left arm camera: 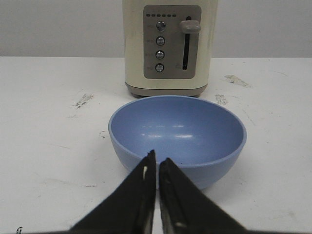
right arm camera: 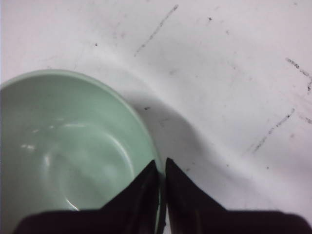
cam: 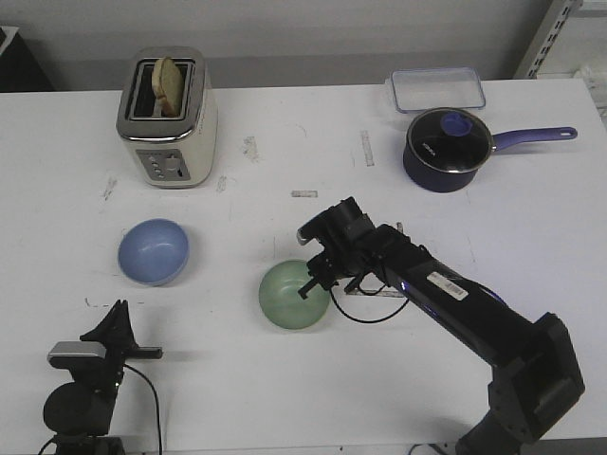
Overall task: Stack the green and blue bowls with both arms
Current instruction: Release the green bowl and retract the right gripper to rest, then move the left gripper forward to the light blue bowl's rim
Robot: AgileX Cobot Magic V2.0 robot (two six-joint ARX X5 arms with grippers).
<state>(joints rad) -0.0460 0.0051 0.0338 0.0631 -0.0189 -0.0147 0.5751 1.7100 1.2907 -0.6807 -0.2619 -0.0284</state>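
Note:
The pale green bowl (cam: pixel 289 296) sits near the table's middle front. My right gripper (cam: pixel 311 282) is shut on its right rim; in the right wrist view the rim runs between the closed fingertips of the gripper (right arm camera: pixel 161 163), one finger inside the green bowl (right arm camera: pixel 63 146) and one outside. The light blue bowl (cam: pixel 153 251) stands upright on the table at the left. My left gripper (cam: pixel 119 308) is low at the front left, just short of it. In the left wrist view the left gripper (left arm camera: pixel 157 158) is shut and empty, pointing at the near side of the blue bowl (left arm camera: pixel 178 131).
A cream toaster (cam: pixel 168 118) with a slice of bread (cam: pixel 169 83) stands behind the blue bowl and also shows in the left wrist view (left arm camera: pixel 170 46). A navy saucepan (cam: pixel 446 147) with a purple handle and a clear container (cam: pixel 436 90) are at the back right.

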